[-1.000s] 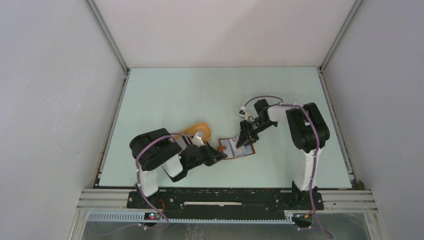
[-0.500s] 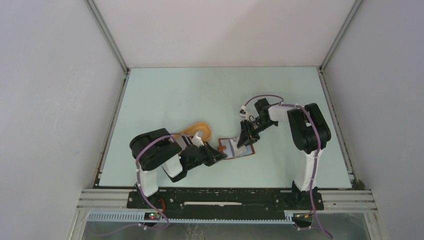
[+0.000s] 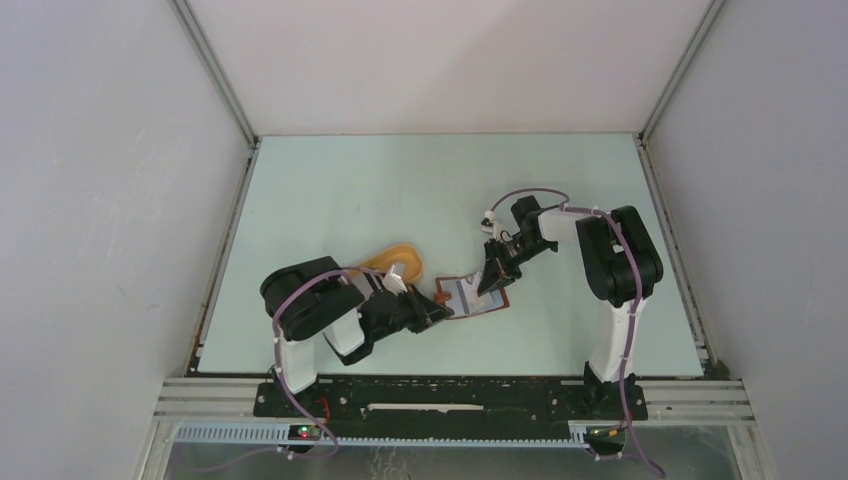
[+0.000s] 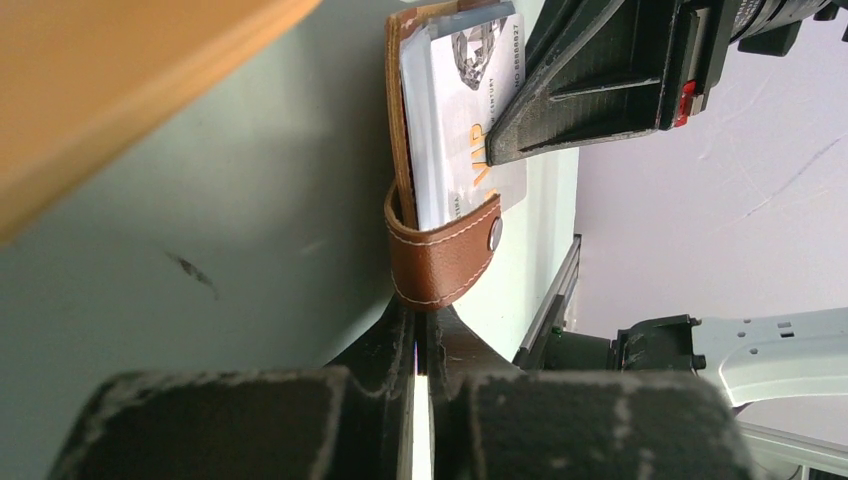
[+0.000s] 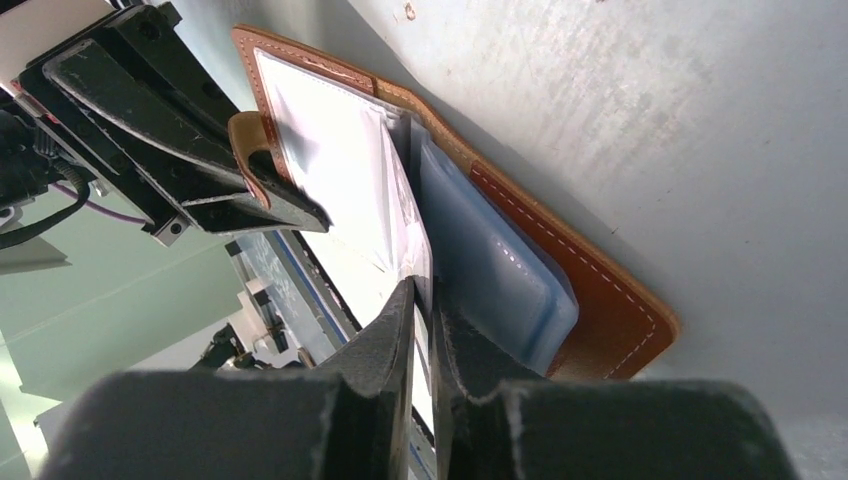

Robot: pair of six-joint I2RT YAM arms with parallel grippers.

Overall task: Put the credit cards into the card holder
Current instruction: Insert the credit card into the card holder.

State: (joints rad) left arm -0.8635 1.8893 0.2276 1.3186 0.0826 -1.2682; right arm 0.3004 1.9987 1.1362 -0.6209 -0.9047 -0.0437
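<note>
Card holder: the card holder (image 3: 471,297) lies open on the worktop (image 3: 350,190), near the middle and slightly toward the arms, with its pale sleeves facing up.
Left hand: the left hand (image 4: 420,340) reaches in from the holder's 9 o'clock. Its fingers are pressed together on the brown snap strap (image 4: 445,255), pinning that side down.
Right hand: the right hand (image 5: 424,300) comes in from about 1 o'clock. It is closed almost to nothing on the edge of a thin white credit card (image 4: 462,120), though a clear sleeve leaf may be caught in the pinch too.
Card position: the card lies over the holder's inner face, printed side up. From where I stand I cannot tell whether it is fully seated in a pocket.
Tray: the orange tray (image 3: 385,256) sits at the holder's 10 o'clock. A pale piece (image 3: 399,268) in it may be another card, but it is too small to be sure.
Progress: I judge the task partway through, with one card being worked into its sleeve.
Left to do: seat that card, let go of it, then fetch whatever waits in the tray.
</note>
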